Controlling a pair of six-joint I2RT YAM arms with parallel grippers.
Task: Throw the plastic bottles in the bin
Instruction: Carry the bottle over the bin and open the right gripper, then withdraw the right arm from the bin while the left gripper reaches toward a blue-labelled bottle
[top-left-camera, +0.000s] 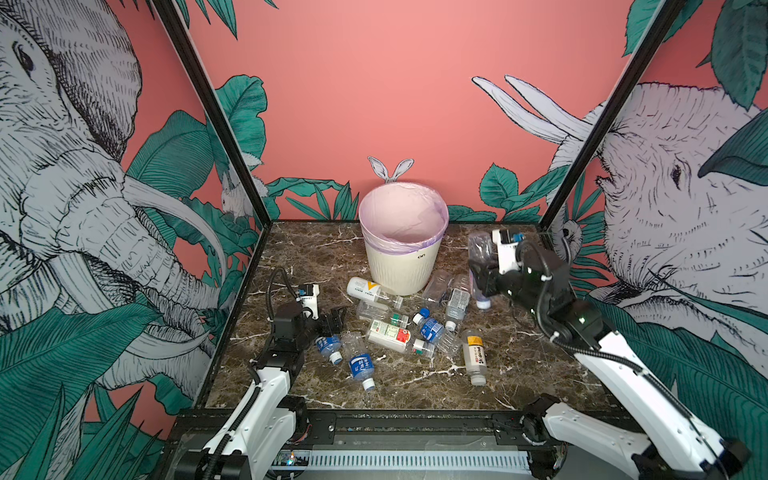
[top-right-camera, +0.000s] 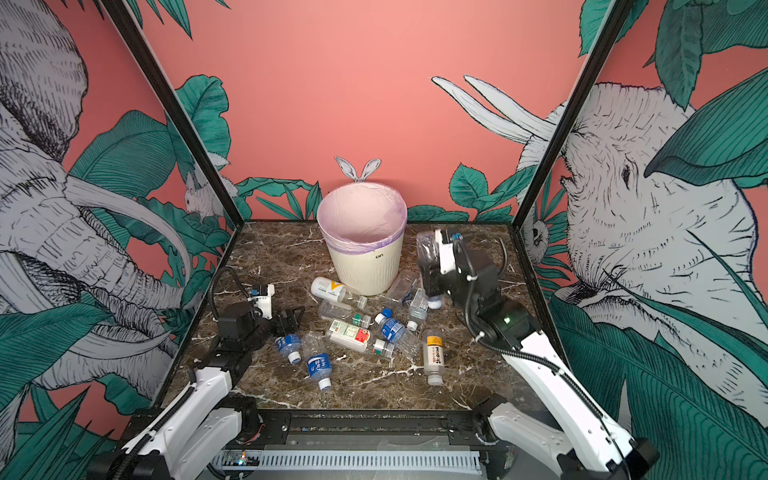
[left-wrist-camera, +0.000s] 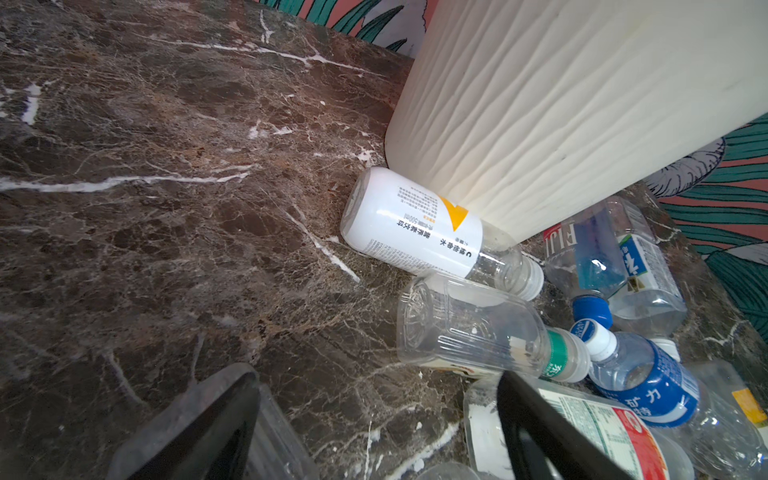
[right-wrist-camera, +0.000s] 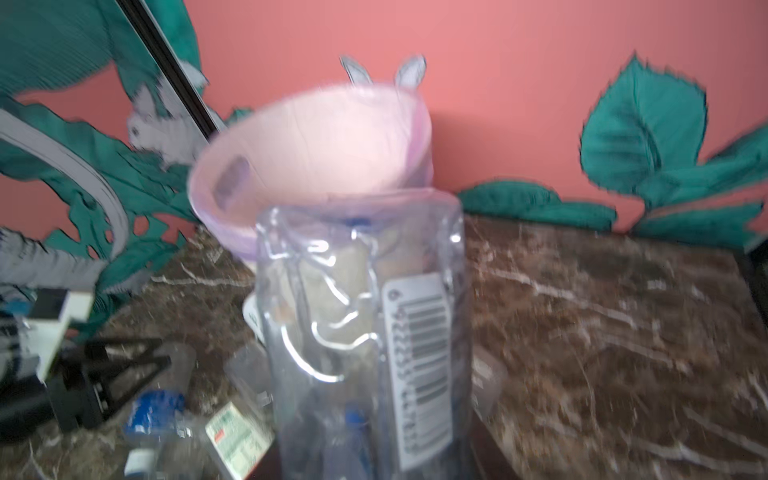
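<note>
Plastic bottles (top-left-camera: 388, 334) lie scattered on your table (top-left-camera: 519, 353), just in front of the bin (top-left-camera: 401, 266) at the back. Your right gripper (top-left-camera: 482, 274) is clamped on one clear bottle (top-left-camera: 480, 247), raised beside the bin's right side. Your left gripper (top-left-camera: 334, 318) hangs low with jaws spread, holding nothing, beside the blue-labelled bottles (top-left-camera: 328, 345).

Bright even light, right-wrist motion blur

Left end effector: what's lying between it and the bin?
The white bottle with a yellow mark, lying beside the bin; both top views show it.
</note>
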